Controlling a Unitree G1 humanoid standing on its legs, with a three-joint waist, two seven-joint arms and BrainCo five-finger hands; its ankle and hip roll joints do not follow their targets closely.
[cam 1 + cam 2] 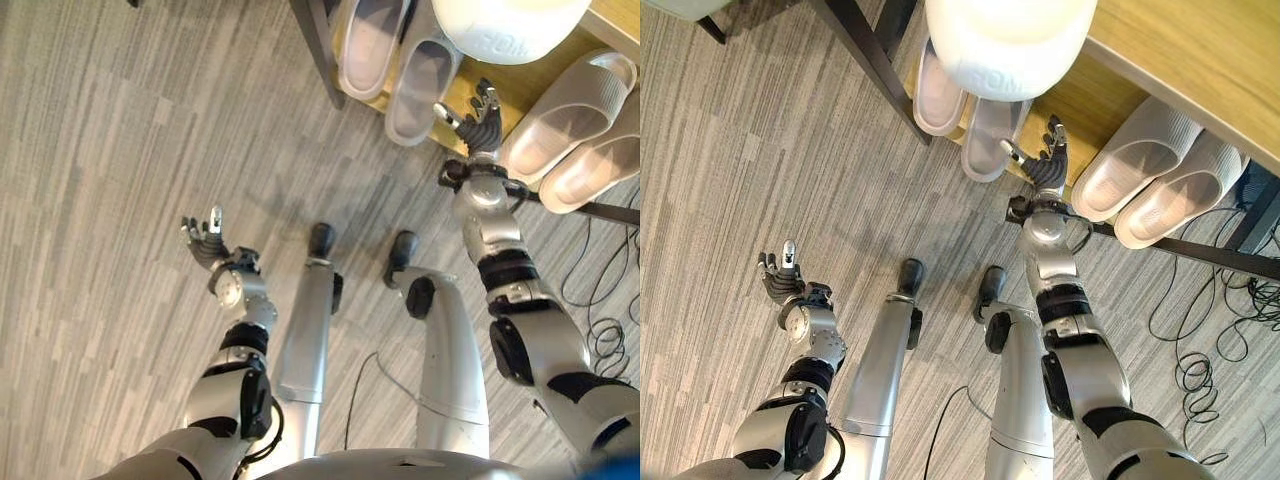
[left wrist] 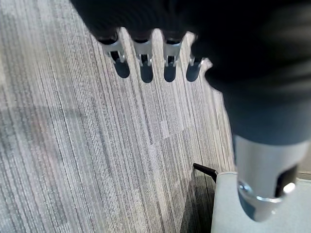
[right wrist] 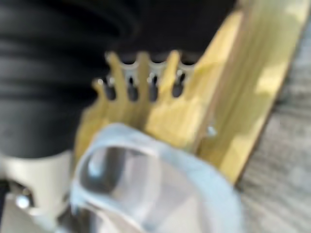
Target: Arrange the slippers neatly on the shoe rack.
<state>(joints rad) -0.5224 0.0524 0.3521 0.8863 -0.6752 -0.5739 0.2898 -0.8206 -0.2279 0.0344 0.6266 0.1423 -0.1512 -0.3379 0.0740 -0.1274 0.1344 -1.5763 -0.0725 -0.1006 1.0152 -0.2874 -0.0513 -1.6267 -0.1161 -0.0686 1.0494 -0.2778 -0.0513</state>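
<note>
Nearest me, my right hand (image 1: 1045, 160) hangs open, empty, just right of the grey slipper (image 1: 988, 140) lying lengthwise into the shoe rack (image 1: 1100, 110).

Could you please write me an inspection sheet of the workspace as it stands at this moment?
Surface: wooden bottom shelf of the shoe rack, with dark metal legs; grey striped floor in front.
Job's things: grey pair of slippers and beige pair of slippers, each pair side by side on the shelf with heels overhanging the front edge.
Clutter: nothing seen.
Hands: right hand open, held between the two pairs at the shelf edge, holding nothing; left hand open over the floor, idle.
Cables: black cables on the floor to the right.
Surroundings: rack's upper wooden shelf.
</note>
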